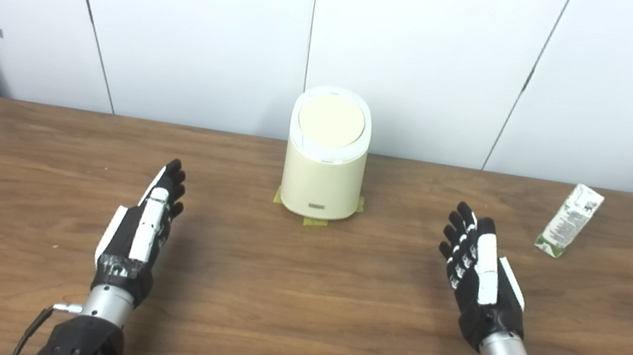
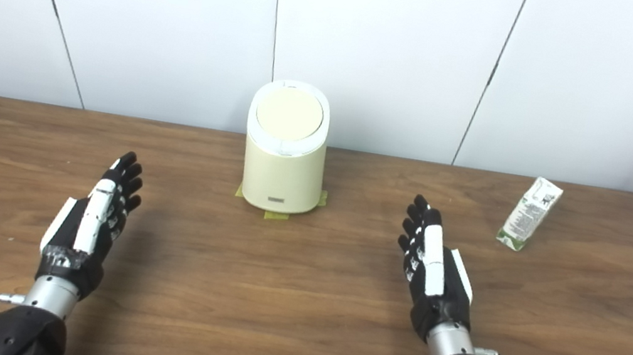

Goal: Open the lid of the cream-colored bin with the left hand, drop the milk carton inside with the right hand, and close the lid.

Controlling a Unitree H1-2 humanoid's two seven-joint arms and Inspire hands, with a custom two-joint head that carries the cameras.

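The cream-colored bin [image 1: 324,169] stands upright at about 12 o'clock on the wooden bench [image 1: 297,301], close to the far edge and the white wall panels [image 1: 188,24], with its round lid [image 1: 330,120] shut flat on top. Bits of yellow-green tape [image 1: 314,222] show at the foot of the bin. The milk carton [image 1: 569,221] stands upright at about 2 o'clock, well apart from the bin and near the bench's right end. The left hand [image 1: 139,232] sits at about 8 o'clock, fingers stretched out and apart, holding nothing. The right hand [image 1: 478,276] sits at about 4 o'clock, likewise spread and empty, with the carton beyond it to the right and not touching.
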